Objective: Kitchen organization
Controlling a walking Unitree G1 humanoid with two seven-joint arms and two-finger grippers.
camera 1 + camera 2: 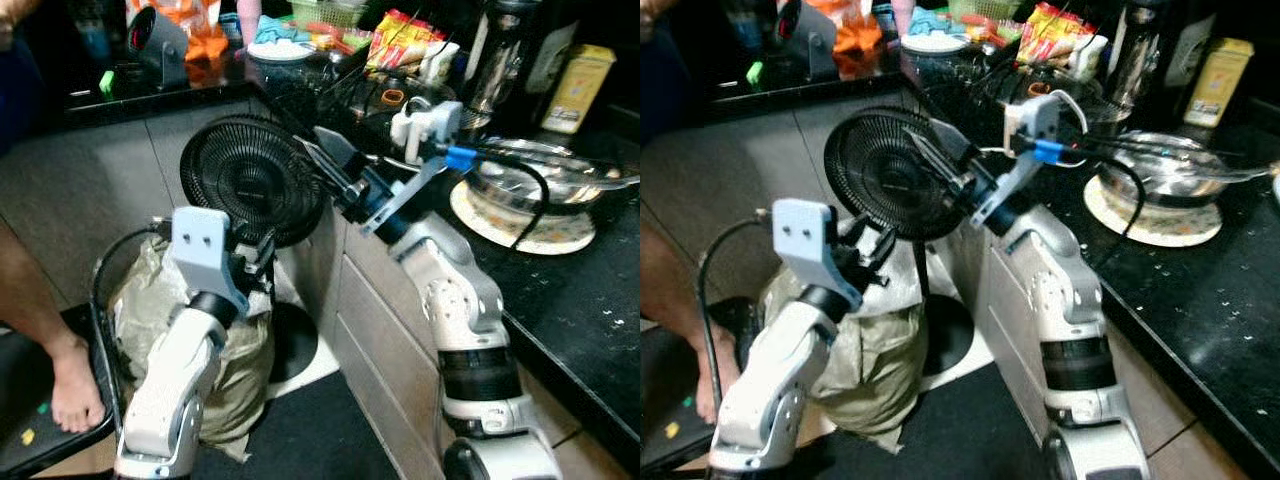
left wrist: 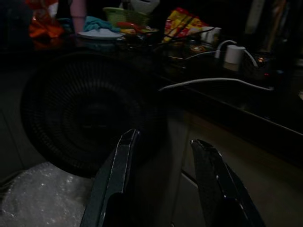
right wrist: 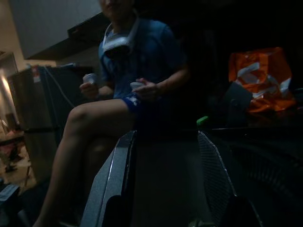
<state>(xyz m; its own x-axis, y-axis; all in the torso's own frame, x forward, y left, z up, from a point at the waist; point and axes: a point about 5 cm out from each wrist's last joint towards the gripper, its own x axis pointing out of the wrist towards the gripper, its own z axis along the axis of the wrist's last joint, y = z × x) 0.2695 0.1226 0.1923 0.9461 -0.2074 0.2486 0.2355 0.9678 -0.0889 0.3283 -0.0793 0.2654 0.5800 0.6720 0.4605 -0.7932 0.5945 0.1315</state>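
- The black counter [image 1: 560,300] runs along the right and across the far side, with grey cabinet fronts [image 1: 390,340] below it.
- A black fan [image 1: 250,178] stands on the floor in the corner where the two cabinet runs meet, its round base [image 1: 292,340] on a pale patch of floor.
- A crumpled pale sack [image 1: 235,370] sits on the floor, left of the fan base and just under the left arm.
- A person sits at the far left; a bare foot [image 1: 75,395] rests on a black footplate [image 1: 40,420]. The right wrist view shows this person in a blue shirt [image 3: 142,52] holding small white controllers.
- On the counter to the right, a steel bowl [image 1: 540,180] sits on a round pale mat [image 1: 525,230].
- Farther back stand a glass jar [image 1: 495,60], a yellow box [image 1: 578,88], a red-and-yellow snack bag [image 1: 400,42], a white plate [image 1: 282,50], a green basket [image 1: 328,12] and an orange bag [image 1: 195,30].
- The right gripper [image 1: 318,150] is raised in front of the fan's grille near the counter edge, fingers [image 3: 118,179] spread apart, holding nothing.
- The left gripper [image 1: 262,255] is low, just below the fan head and above the sack, fingers [image 2: 116,179] also parted and empty.
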